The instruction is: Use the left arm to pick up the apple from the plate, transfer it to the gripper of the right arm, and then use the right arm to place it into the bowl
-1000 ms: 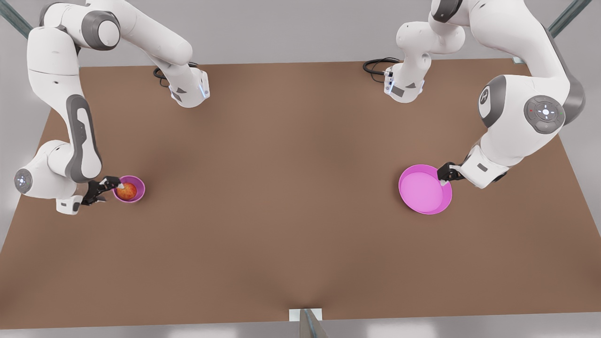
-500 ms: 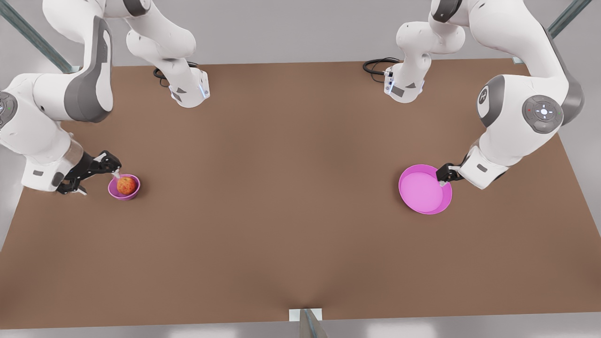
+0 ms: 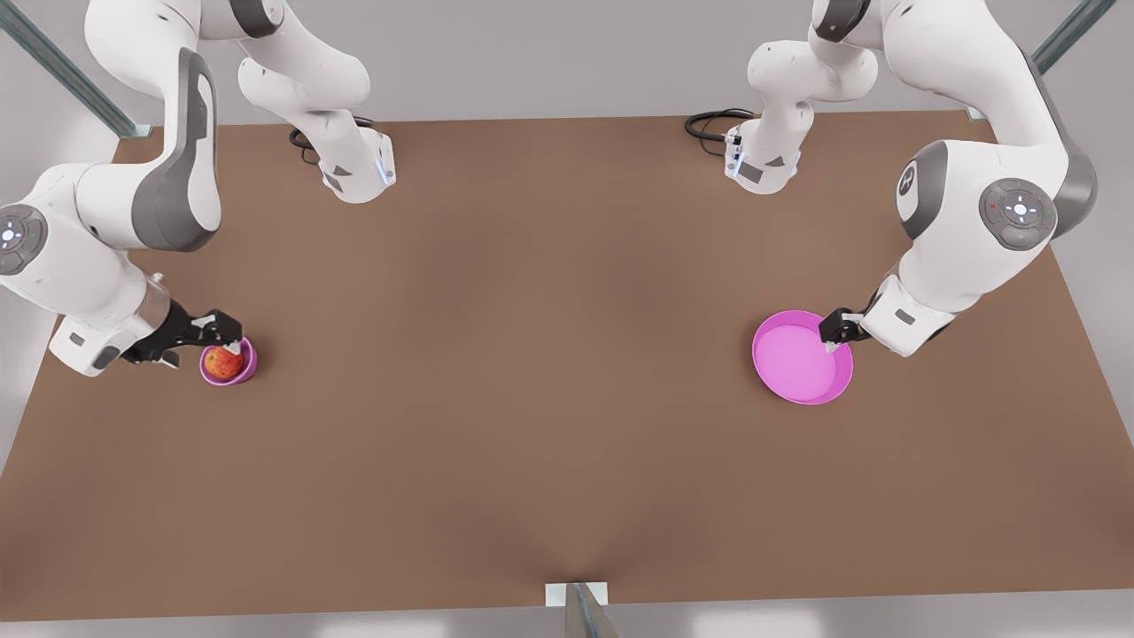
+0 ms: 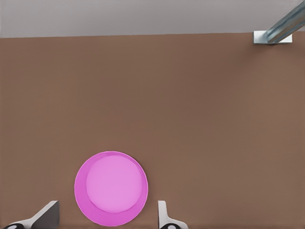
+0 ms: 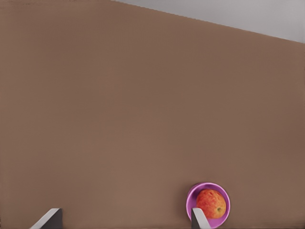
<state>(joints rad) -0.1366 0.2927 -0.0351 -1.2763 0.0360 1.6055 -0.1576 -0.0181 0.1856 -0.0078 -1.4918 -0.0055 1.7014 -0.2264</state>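
The apple (image 3: 222,362) sits inside the bowl (image 3: 244,369), so placement appears done; the right gripper (image 3: 215,333), fingers spread and empty, hangs just beside the bowl, while the left gripper (image 3: 838,334), likewise spread and empty, waits far off over the bare plate (image 3: 797,363).

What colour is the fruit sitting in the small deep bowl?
The small round apple is red with yellow-orange patches, clearest in the right wrist view.

Both arms were glossy white with grey joint bands, black grippers, pale fingertips (image 4: 47,214) and black base cables (image 3: 709,122).
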